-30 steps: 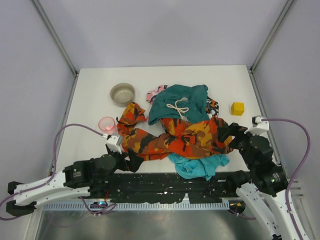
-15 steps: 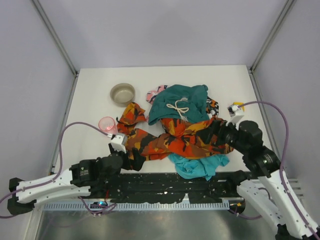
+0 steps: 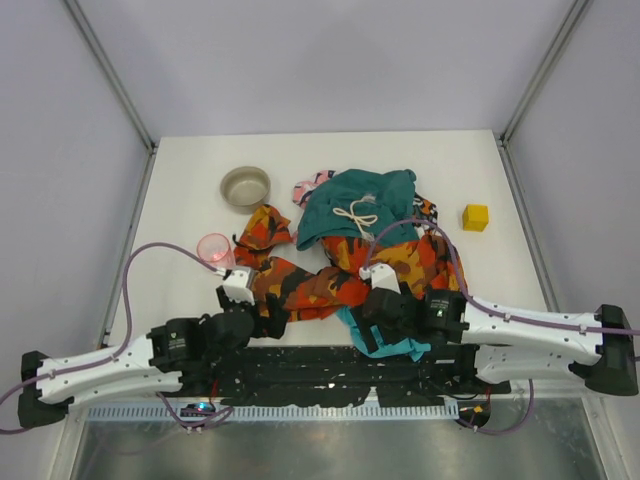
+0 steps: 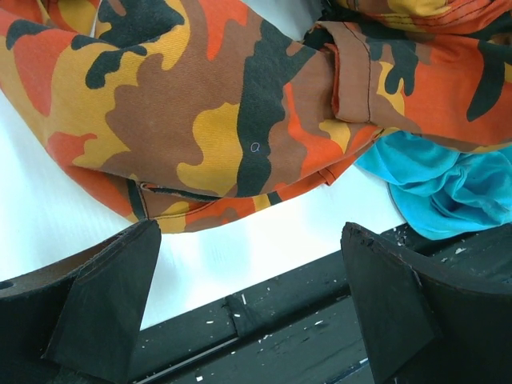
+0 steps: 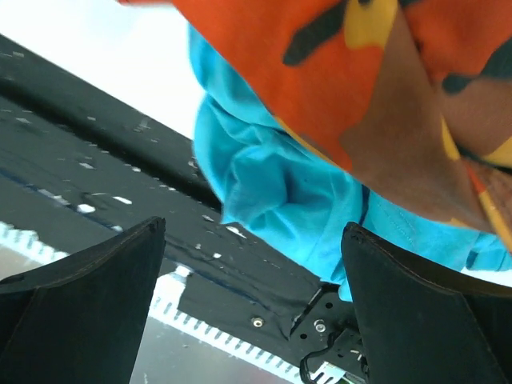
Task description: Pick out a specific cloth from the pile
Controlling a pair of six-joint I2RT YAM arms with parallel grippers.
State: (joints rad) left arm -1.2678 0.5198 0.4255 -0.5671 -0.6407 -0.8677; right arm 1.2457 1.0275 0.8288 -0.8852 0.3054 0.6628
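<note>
Both tools stood wide open and held nothing: the left tool [image 4: 250, 234] hung low over bare white counter [image 4: 40, 208], just below the hem of the orange-red-black camouflage cloth [image 4: 200, 96]. The right tool [image 5: 254, 228] hovered over the plain bright turquoise soft cloth [image 5: 272, 184], which showed between its fingers; contact could not be judged. One heap of five soft garments [image 3: 350, 250] lay mid-frame in the top view: the camouflage piece, a dark teal cloth with white cord [image 3: 370, 195], a small pink patterned piece [image 3: 308, 187], a black, white and orange patterned piece and the turquoise one. The turquoise cloth sat at the heap's lower edge, partly under the camouflage, spilling over the counter's near edge onto the black rail [image 3: 300, 365]. Apart from the heap stood one grey round bowl [image 3: 246, 186], one pink translucent cup [image 3: 214, 248] and one yellow cube [image 3: 475, 217]. Open counter ran along the top and right of the frame.
</note>
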